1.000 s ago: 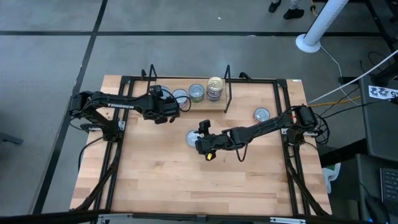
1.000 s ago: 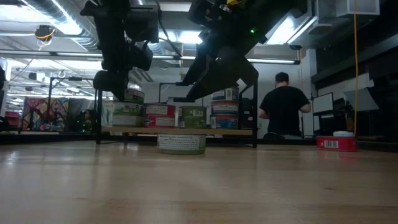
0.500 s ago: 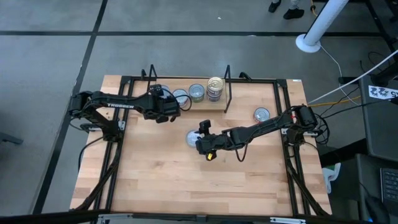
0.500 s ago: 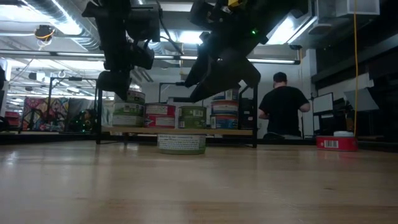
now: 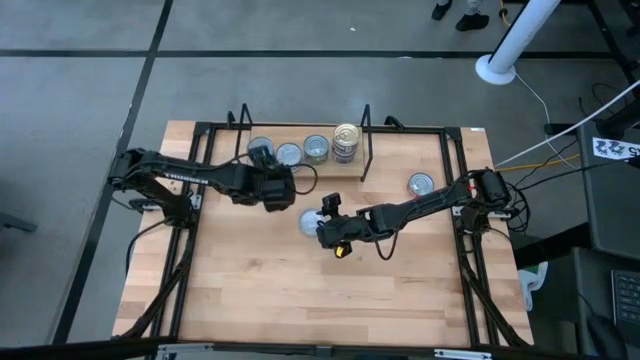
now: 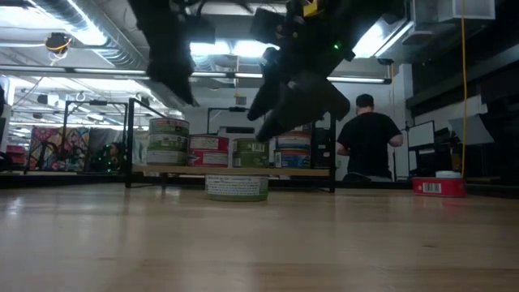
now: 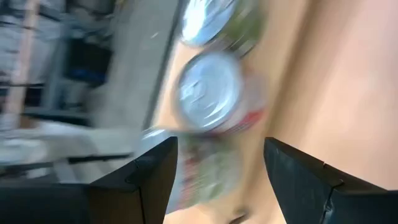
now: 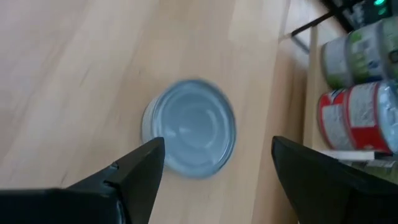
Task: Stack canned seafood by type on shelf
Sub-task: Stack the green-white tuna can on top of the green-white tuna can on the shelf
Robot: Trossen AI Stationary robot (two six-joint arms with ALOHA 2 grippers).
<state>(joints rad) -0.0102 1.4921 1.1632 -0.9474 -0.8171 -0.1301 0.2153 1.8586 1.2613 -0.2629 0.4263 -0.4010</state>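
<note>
Right gripper (image 5: 322,219) hung over the loose green-label can (image 5: 309,222) out on the bench (image 5: 250,290), fingers spread and empty. In the right wrist view the can's silver lid (image 8: 189,127) sat centred between the two fingers, which looked like a line-up for a top-down grab; no contact yet.

Left gripper (image 5: 283,189) was just in front of the shelf (image 5: 364,140), fingers also apart, holding nothing. Its wrist camera looked at the red-label can (image 7: 211,93) and its neighbours on the shelf, blurred.

On the shelf the cans stood grouped by label: green stack (image 6: 169,139) at one end, red ones (image 6: 208,151) next, another green (image 6: 250,152), then a taller stack with the gold lid (image 5: 346,133) on top. My read: the loose green can belongs with the green ones.

One more can, red label (image 6: 439,186), sat well off to the right-arm side (image 5: 421,184), not yet shelved. A person (image 6: 369,139) stood in the room behind, away from the bench.
</note>
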